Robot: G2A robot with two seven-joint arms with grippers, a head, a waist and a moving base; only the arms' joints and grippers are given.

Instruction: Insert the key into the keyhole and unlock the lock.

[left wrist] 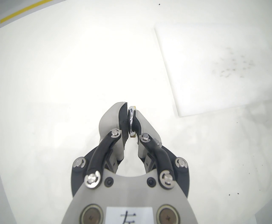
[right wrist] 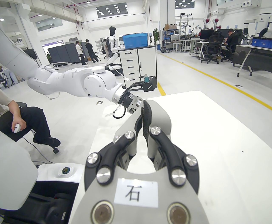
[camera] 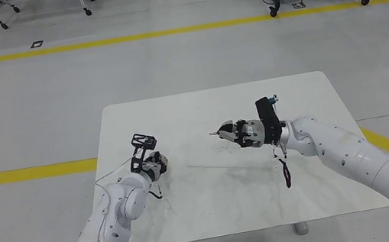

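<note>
My left gripper (camera: 159, 165) hangs low over the left part of the white table (camera: 306, 187). In the left wrist view it (left wrist: 127, 106) is shut on the padlock (left wrist: 131, 121): the silver shackle is pinched between the black pads and a bit of brass body shows below. My right gripper (camera: 223, 131) is over the table's middle, pointing left. It is shut on the key (camera: 214, 133), whose thin tip sticks out towards the left arm. In the right wrist view its fingers (right wrist: 146, 114) are pressed together and the key is hidden. The two grippers are well apart.
The left arm (right wrist: 85, 82) stretches across beyond the right gripper. A white panel with grey smudges (left wrist: 212, 70) lies ahead of the left gripper. The table's left edge (camera: 103, 175) is close to the left arm. There is bare tabletop between the grippers.
</note>
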